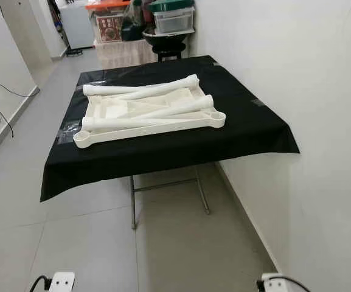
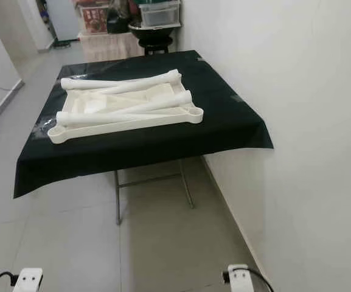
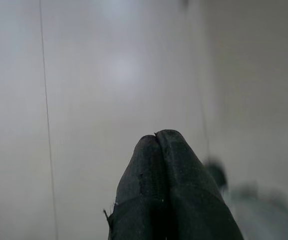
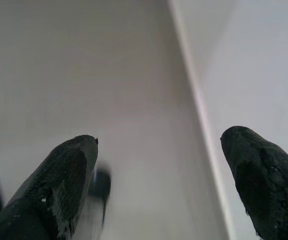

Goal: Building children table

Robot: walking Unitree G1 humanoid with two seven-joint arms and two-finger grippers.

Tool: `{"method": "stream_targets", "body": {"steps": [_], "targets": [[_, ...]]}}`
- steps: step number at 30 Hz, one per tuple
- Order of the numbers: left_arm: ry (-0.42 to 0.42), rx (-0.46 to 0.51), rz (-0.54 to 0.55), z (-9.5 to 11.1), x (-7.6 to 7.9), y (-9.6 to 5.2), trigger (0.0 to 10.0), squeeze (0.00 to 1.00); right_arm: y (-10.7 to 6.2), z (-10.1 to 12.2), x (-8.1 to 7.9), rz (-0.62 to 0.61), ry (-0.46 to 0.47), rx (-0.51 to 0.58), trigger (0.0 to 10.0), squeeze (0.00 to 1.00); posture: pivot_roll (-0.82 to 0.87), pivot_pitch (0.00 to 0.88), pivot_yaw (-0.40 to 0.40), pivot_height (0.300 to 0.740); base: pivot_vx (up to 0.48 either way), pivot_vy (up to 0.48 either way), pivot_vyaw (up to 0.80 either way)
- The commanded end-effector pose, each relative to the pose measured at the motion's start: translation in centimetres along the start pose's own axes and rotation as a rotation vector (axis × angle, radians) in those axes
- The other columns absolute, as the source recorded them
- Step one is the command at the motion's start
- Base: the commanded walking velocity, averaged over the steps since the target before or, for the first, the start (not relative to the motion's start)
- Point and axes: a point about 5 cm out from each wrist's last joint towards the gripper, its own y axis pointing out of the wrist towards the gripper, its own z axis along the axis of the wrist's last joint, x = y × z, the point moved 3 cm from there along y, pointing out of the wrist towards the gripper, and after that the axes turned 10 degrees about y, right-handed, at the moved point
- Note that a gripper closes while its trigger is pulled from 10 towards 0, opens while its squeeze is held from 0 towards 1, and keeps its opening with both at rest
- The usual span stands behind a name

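A folding metal-legged desk draped in a black cloth stands with one side against the white wall, and the cream plastic children's table top lies upside down near its middle with four cream plastic legs piled loosely across it, seemingly laid out ready for assembly. The left end effector hangs over the floor with fingers pressed together, empty. The right end effector hangs with fingers spread wide, touching nothing.
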Motion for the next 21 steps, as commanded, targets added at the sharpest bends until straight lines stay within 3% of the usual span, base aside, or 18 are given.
{"method": "stream_targets", "body": {"steps": [1,2,3,5,6,7,10,12,14,16,18,21], "targets": [[-0.001,0.078,0.023,1.8,-1.0,0.1,10.0,0.00,0.1,1.3,-0.5,0.011,-0.010,0.062,10.0,0.00,-0.05,0.000,0.022,0.740,0.000,0.000,0.00],[0.016,0.169,0.035,4.1,-1.3,0.2,10.0,0.00,0.2,3.7,-0.6,0.009,-0.035,0.153,10.0,0.00,-0.05,0.000,0.020,0.740,0.000,0.000,0.00],[0.016,0.169,0.035,4.1,-1.3,0.2,10.0,0.00,0.2,3.7,-0.6,0.009,-0.035,0.153,10.0,0.00,-0.05,0.000,0.020,0.740,0.000,0.000,0.00],[0.058,0.375,0.054,9.1,-1.3,-0.2,10.0,0.00,-0.4,8.9,-1.7,0.031,-0.077,0.385,10.0,0.00,-0.05,0.000,0.011,0.740,0.000,0.000,0.00],[0.065,0.432,0.060,10.7,-1.0,-0.4,10.0,0.00,-0.8,10.5,-2.3,0.047,-0.088,0.458,10.0,0.00,-0.05,0.000,0.012,0.740,0.000,0.000,0.00],[0.065,0.432,0.060,10.7,-1.0,-0.4,10.0,0.00,-0.8,10.5,-2.3,0.047,-0.088,0.458,10.0,0.00,-0.05,0.000,0.012,0.740,0.000,0.000,0.00],[0.058,0.599,-0.016,13.7,1.0,-1.6,10.0,0.00,-2.3,13.7,-4.0,0.131,-0.104,0.617,10.0,0.00,-0.06,0.000,0.012,0.740,0.000,0.000,0.00],[0.054,0.625,-0.031,14.2,1.5,-1.9,10.0,0.00,-2.6,14.2,-4.4,0.150,-0.102,0.642,10.0,0.00,-0.06,0.000,0.012,0.740,0.000,0.000,0.00],[0.035,0.728,-0.185,15.2,5.1,-3.8,10.0,0.00,-4.9,15.1,-6.5,0.304,-0.068,0.733,10.0,0.00,-0.07,0.000,0.011,0.740,0.000,0.000,0.00],[0.010,0.796,-0.281,15.7,7.2,-5.8,10.0,0.00,-7.0,15.6,-7.7,0.406,-0.047,0.793,10.0,0.00,-0.08,0.000,0.017,0.740,0.000,0.000,0.00],[-0.004,0.821,-0.309,15.6,7.9,-7.0,10.0,0.00,-8.4,15.6,-8.1,0.449,-0.044,0.821,10.0,0.00,-0.08,0.000,0.018,0.740,0.000,0.000,0.00],[-0.011,0.833,-0.306,15.3,8.3,-7.8,10.0,0.00,-9.0,15.3,-7.9,0.464,-0.054,0.832,10.0,0.00,-0.07,0.000,0.015,0.740,0.000,0.000,0.00]]}}
